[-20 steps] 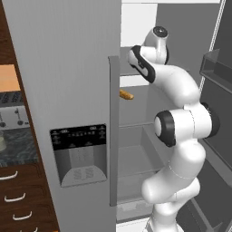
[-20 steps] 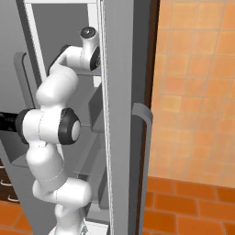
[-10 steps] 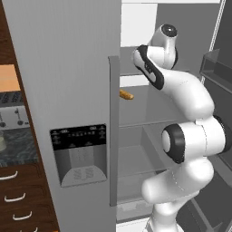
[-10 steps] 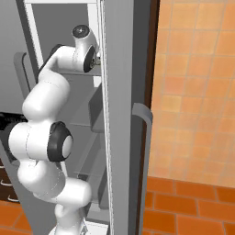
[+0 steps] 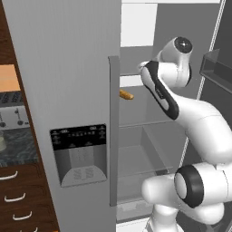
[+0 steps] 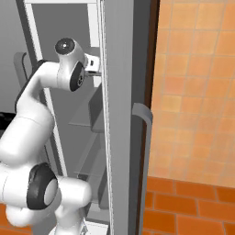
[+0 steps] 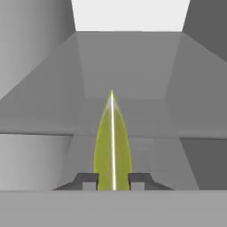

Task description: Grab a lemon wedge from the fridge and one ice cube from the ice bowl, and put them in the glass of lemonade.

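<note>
Yellow-green, the wedge (image 7: 112, 146) stands upright between your claw (image 7: 113, 181) tips, which are clamped on its lower end; you see it edge-on in the hand view, against the grey inner walls of the fridge (image 5: 68, 68). Your arm reaches up into the open fridge compartment, past the long door handle (image 5: 113, 136). An orange food item (image 5: 126, 94) lies on a shelf just left of the arm. The dispenser (image 5: 79, 154) sits in the closed door
</note>
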